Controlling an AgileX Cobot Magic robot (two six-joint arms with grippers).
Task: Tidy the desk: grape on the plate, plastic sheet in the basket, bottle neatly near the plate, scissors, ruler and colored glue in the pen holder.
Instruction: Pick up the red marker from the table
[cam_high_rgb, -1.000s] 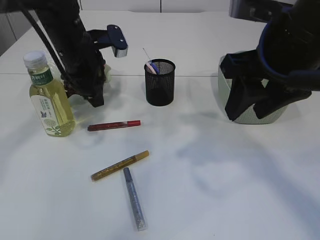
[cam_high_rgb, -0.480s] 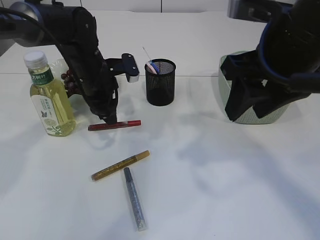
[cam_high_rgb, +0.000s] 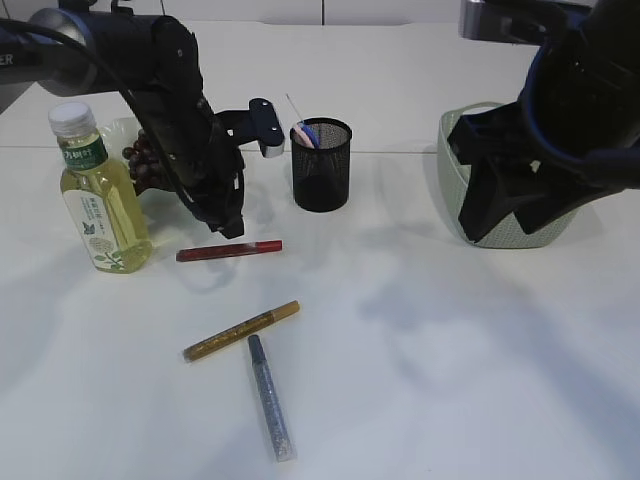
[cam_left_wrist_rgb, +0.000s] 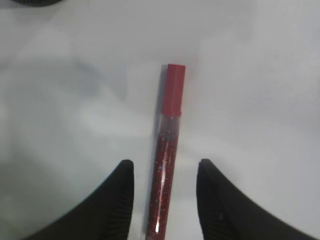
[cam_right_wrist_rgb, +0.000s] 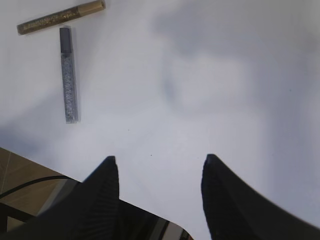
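Glue sticks: one red (cam_high_rgb: 229, 250), gold (cam_high_rgb: 240, 331), silver (cam_high_rgb: 270, 397).

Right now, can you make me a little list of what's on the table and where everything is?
red glue: flat on table, under open fingers of left gripper
gold glue: flat, nearer the front
silver glue: flat, beside gold one
pen holder: upright, things already inside
bottle: standing, far left
grapes: behind bottle
right gripper: open, empty

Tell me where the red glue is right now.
Exterior view, left side: red glue lies flat on the table between bottle and pen holder, under the open left gripper.
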